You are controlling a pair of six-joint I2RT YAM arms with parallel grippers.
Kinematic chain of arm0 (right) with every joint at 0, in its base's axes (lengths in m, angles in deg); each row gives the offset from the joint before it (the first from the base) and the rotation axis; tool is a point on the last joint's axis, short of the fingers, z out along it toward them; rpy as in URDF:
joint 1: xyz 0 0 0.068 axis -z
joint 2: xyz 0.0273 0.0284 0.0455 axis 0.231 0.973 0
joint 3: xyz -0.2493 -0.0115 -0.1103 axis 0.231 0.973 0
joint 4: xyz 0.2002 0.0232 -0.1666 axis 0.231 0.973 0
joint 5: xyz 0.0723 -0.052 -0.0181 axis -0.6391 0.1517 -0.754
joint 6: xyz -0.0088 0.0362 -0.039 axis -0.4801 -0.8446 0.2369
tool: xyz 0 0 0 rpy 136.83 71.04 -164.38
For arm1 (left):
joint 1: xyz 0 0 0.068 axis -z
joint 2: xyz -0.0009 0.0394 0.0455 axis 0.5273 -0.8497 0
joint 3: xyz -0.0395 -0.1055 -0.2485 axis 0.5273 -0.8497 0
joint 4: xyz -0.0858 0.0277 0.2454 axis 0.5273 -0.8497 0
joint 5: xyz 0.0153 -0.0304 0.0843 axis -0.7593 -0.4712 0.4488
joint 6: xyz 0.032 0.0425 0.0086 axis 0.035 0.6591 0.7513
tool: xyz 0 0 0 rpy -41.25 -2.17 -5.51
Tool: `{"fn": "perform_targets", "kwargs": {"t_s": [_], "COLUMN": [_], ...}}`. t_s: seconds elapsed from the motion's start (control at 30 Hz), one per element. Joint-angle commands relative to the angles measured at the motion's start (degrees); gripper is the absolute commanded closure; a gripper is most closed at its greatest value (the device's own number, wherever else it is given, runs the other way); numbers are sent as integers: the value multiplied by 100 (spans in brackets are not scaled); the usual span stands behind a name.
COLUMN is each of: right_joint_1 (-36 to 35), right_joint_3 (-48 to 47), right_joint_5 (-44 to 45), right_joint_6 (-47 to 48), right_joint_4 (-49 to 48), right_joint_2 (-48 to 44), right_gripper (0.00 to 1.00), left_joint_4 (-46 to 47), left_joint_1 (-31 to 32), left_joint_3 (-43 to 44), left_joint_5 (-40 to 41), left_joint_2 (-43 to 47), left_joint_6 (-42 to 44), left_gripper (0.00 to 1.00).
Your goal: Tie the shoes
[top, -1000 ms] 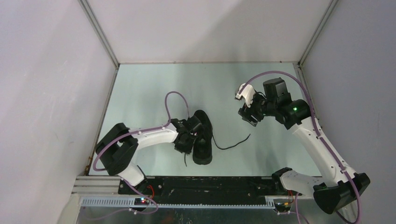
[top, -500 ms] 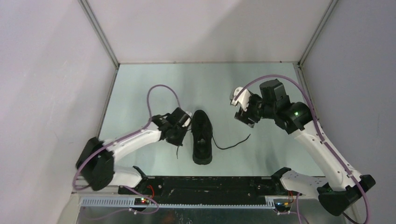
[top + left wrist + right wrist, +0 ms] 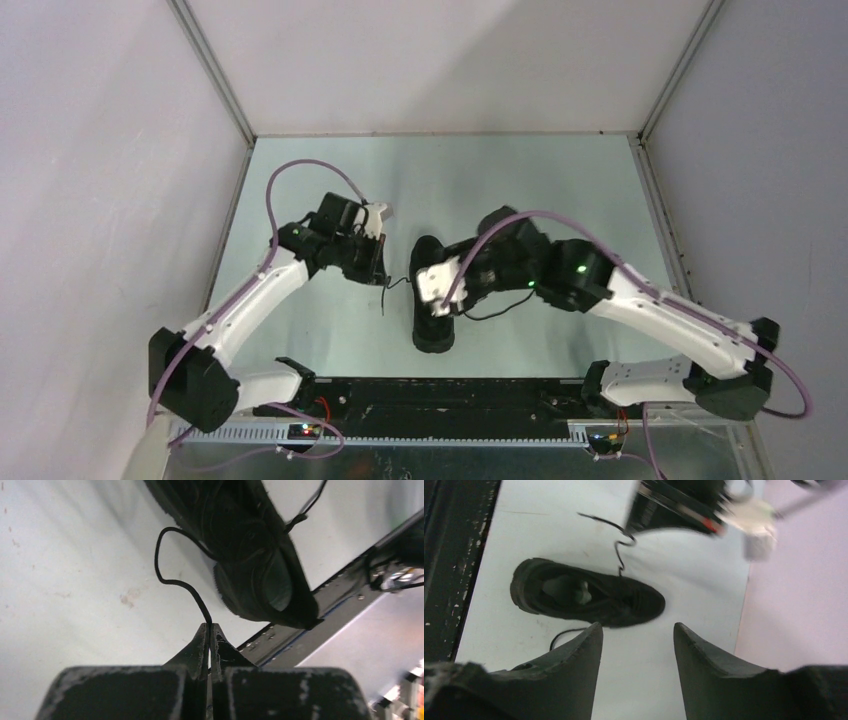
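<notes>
Lace [image 3: 175, 582] is clamped by left gripper [image 3: 209, 627] beside shoe [image 3: 432, 330]; right gripper [image 3: 636, 626] is held spread above it; pale table [image 3: 560, 190], white walls [image 3: 450, 60].

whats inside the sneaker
In the sneaker, only its insole shows through the opening, with a pale patch on it. The toe end is hidden under the laced upper, so it cannot be checked.

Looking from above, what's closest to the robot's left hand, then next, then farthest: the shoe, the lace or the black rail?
1. The lace: pinched in the left hand, touching it.
2. The shoe: just to the hand's right.
3. The black rail: along the bottom of the view, farthest.
</notes>
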Motion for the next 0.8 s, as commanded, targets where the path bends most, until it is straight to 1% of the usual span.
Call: {"fn": "perform_targets", "kwargs": {"t_s": [0.0,0.13,0.2,0.3,0.33,0.4,0.53,0.63,0.77], "right_joint_1": [-781,-1247,-1398,-1605,-1645,-1738,-1720,-1645,-1522], "right_joint_3": [-153,-127,-18,227,318,381,489,827,1088], "right_joint_5": [231,174,163,237,305,425,570,626,721], "right_joint_6": [912,1538,2141,2846,3197,3593,4185,4778,5119], "right_joint_4": [-435,-722,-908,-1462,-1559,-1781,-1934,-2100,-2260], "right_joint_2": [548,1022,1199,1300,1380,1536,1800,1843,1886], "right_gripper": [45,47,48,47,47,47,46,46,46], "left_joint_4": [-277,-496,-488,-446,-420,-380,-395,-373,-384], "left_joint_1": [-472,-688,-873,-1036,-1078,-1097,-1107,-1107,-1107], "left_joint_3": [514,737,701,510,431,350,325,285,245], "left_joint_5": [-1333,-1392,-1735,-2295,-2399,-2591,-2710,-2763,-2795], "left_joint_2": [-263,-248,-203,-137,-123,-83,-26,9,74], "left_joint_6": [-147,-214,-398,-626,-729,-851,-906,-929,-923], "left_gripper": [100,100,100,100,100,100,100,100,100]}}
